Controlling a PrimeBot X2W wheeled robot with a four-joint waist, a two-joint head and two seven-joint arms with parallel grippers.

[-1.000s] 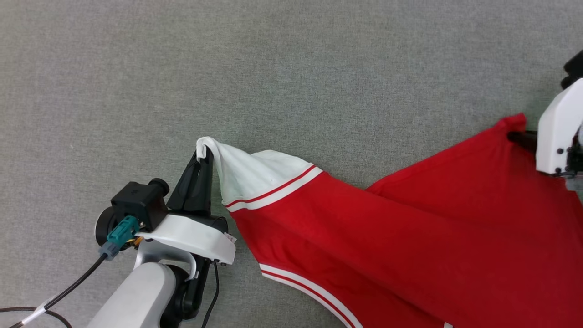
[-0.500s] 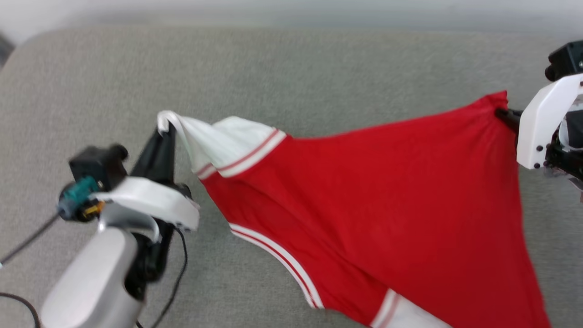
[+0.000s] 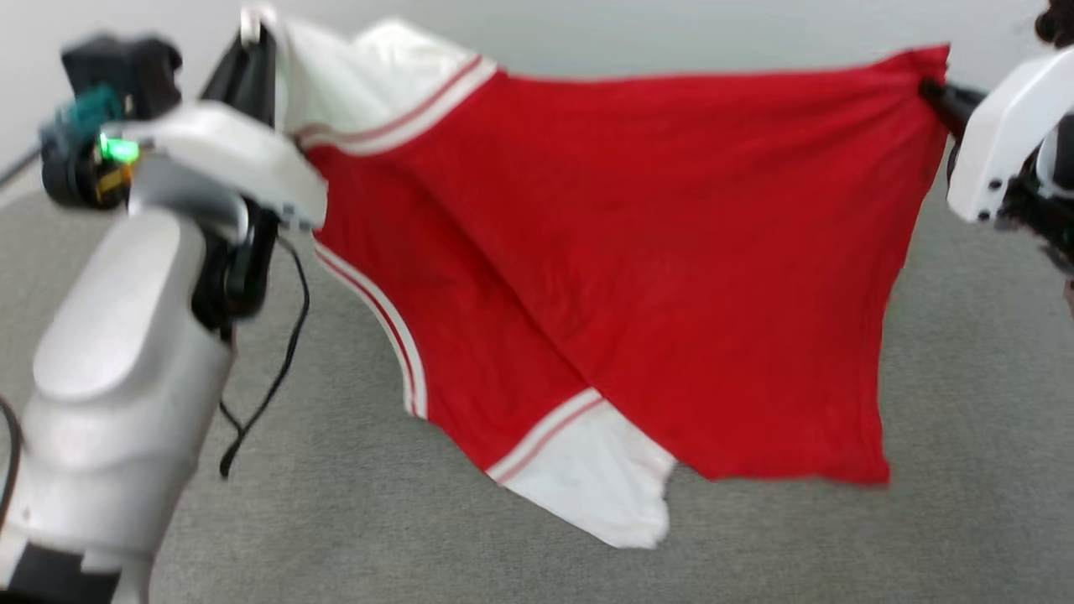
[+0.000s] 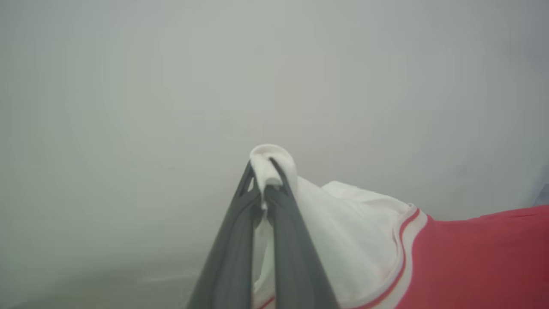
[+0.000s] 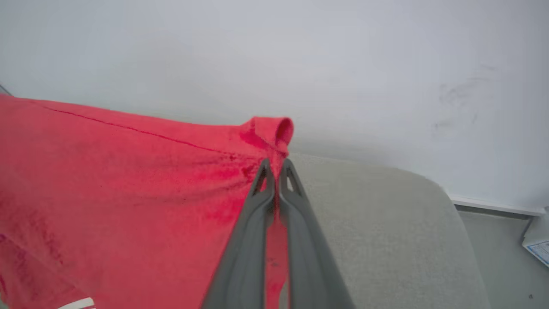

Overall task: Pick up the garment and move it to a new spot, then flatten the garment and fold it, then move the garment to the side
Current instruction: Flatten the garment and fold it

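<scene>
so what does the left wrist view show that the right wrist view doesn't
Left wrist view: the left hand shut on the white sleeve of the garment. Right wrist view: the right hand shut on a red corner, over the grey surface. Both: the garment held up before a pale wall.

The left gripper (image 4: 262, 171) pinches the garment's (image 4: 351, 240) white sleeve — fingers (image 4: 231, 253) closed on a bunched fold.

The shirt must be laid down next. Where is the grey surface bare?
Bare: the surface below the shirt's hem, across to under the right gripper; also the strip between the white sleeve and the cable. Crowded at left: the left arm and cable.
</scene>
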